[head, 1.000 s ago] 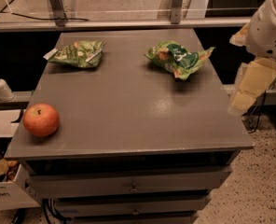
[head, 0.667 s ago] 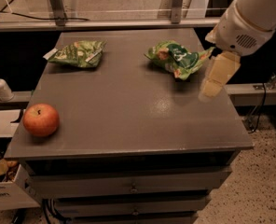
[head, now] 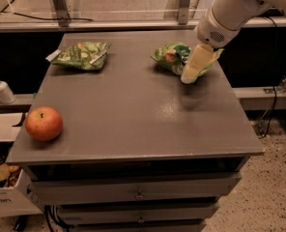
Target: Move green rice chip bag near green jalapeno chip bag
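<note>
The green rice chip bag is a wrinkly bright green bag with a dark logo, lying at the back right of the grey table. The green jalapeno chip bag is flatter and pale green with a white strip, lying at the back left. My gripper hangs from the white arm that comes in from the upper right. It is just over the right part of the rice chip bag and hides some of it.
A red apple sits near the table's front left corner. A white pump bottle stands on a ledge to the left of the table. Drawers run below the tabletop.
The arm has swung in from beyond the table's right edge to the left. The gripper now hangs over the rice chip bag. The bags and the apple have not moved.
</note>
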### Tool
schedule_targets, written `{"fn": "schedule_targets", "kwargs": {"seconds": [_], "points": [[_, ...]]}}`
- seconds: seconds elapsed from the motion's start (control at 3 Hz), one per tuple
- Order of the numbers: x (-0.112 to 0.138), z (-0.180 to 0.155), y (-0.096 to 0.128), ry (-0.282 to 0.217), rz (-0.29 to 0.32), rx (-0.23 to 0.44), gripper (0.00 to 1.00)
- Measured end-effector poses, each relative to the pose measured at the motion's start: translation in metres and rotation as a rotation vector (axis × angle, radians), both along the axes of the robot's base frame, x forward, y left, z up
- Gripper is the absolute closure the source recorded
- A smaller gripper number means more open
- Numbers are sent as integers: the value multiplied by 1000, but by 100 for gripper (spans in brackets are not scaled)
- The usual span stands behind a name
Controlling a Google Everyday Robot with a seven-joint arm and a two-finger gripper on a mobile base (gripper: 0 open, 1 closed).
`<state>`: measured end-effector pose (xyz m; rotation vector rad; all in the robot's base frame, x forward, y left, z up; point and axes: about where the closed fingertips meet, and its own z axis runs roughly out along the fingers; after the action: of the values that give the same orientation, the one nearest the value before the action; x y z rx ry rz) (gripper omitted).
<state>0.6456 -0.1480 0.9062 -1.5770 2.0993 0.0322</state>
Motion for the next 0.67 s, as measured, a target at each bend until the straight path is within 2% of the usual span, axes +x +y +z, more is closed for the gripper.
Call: {"fn": "schedule_targets", "kwargs": {"seconds": [0.33,0.67], "points": [[47,-19,-7,-22,-60,18,0],[83,-39,-13,-20,-115,32,0]]}}
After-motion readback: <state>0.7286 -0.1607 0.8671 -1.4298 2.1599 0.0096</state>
